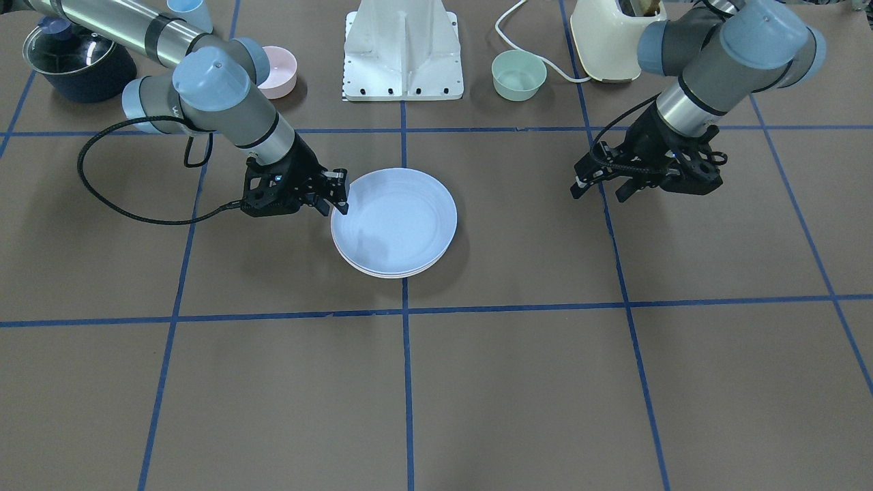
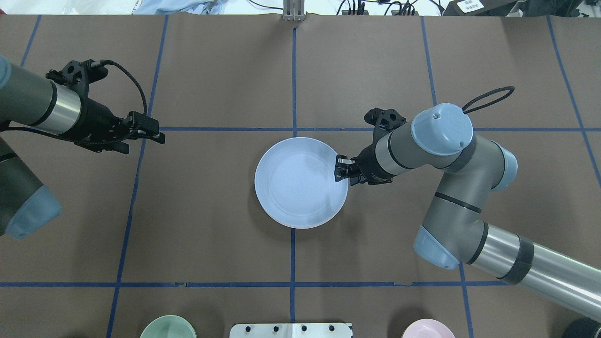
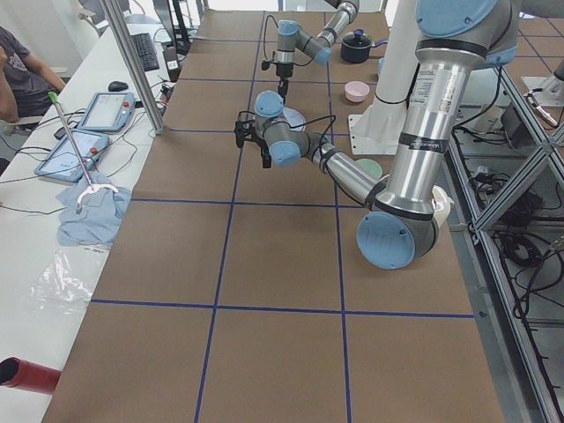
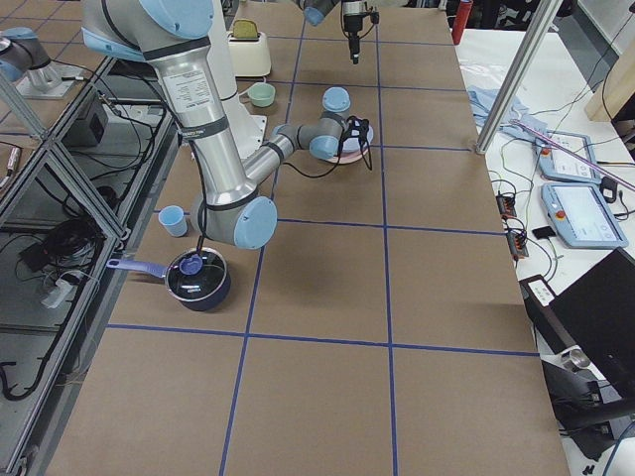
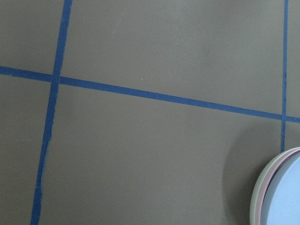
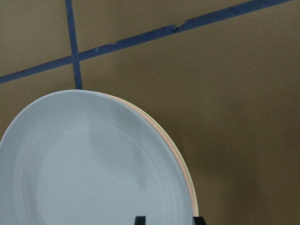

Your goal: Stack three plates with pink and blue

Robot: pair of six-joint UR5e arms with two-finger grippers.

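Blue plate (image 1: 394, 217) sits squarely on the pink plate (image 5: 262, 194), centre of the front view. Right gripper (image 1: 341, 191) has its jaws parted astride the rim's left edge, clamping nothing. Drawn back crooked, a jaw could catch that rim and drag the top plate off. Left gripper (image 1: 599, 194) hangs open, empty, far right.

Sitting along the top of the front-facing view, left to right: a dark lidded pot (image 1: 78, 65), a light blue cup (image 1: 191, 12), a small pink bowl (image 1: 281, 71), a mint-green bowl (image 1: 519, 76), a cream toaster (image 1: 607, 41). All resting on the brown bench (image 1: 518, 382), blue tape lines (image 1: 404, 382) crossing it. Lying at left in the left-end view: two tablets (image 3: 107, 110), a blue cloth (image 3: 92, 211).
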